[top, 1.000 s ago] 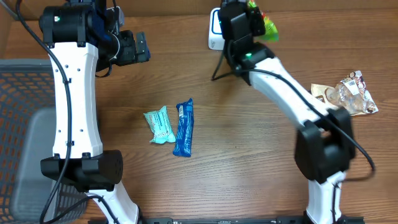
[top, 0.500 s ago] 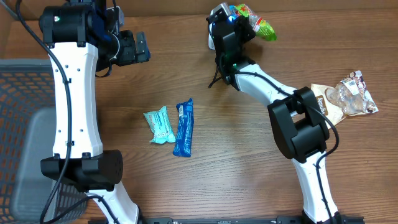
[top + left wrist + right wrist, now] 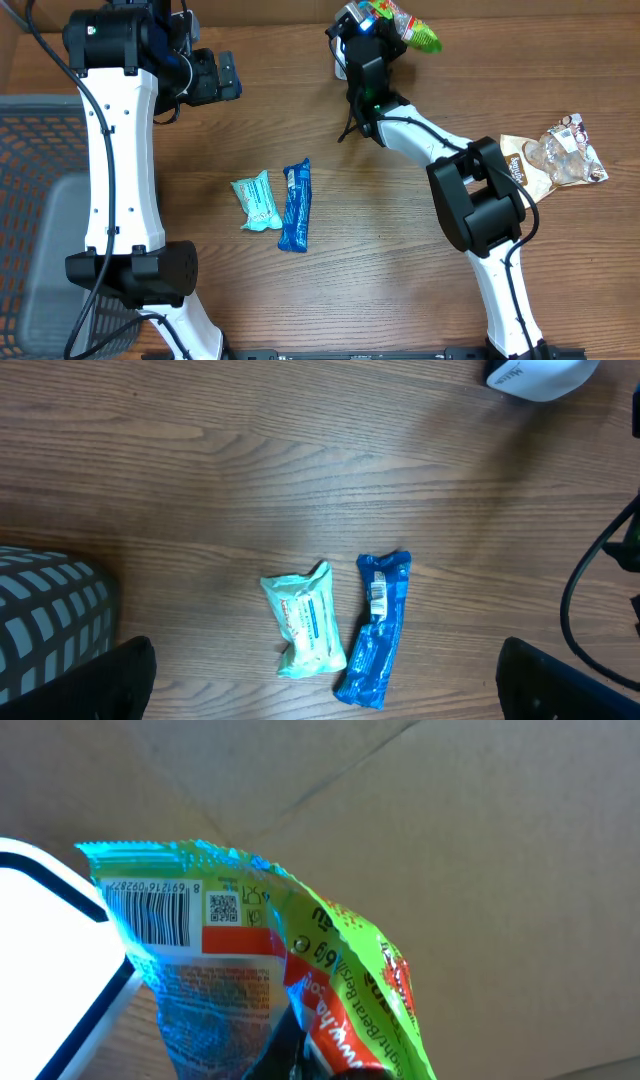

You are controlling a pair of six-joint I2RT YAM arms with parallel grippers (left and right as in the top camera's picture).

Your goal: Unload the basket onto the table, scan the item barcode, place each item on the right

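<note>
The green snack packet [image 3: 250, 970] is clamped tight in the right gripper [image 3: 378, 18] beside the white scanner [image 3: 40, 970], and the left gripper [image 3: 220, 76] is spread wide, nothing held.

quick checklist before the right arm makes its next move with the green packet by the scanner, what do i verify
1. Right gripper shut on the green packet: ok.
2. Barcode uncovered, with no finger across it: ok.
3. Barcode turned toward the scanner window: cannot tell. The white body sits right beside the packet, but the window itself is not visible.
4. Left gripper open, empty and well away from the scanner: ok.
5. Teal packet and blue packet lying flat mid-table, away from both arms: ok.
</note>
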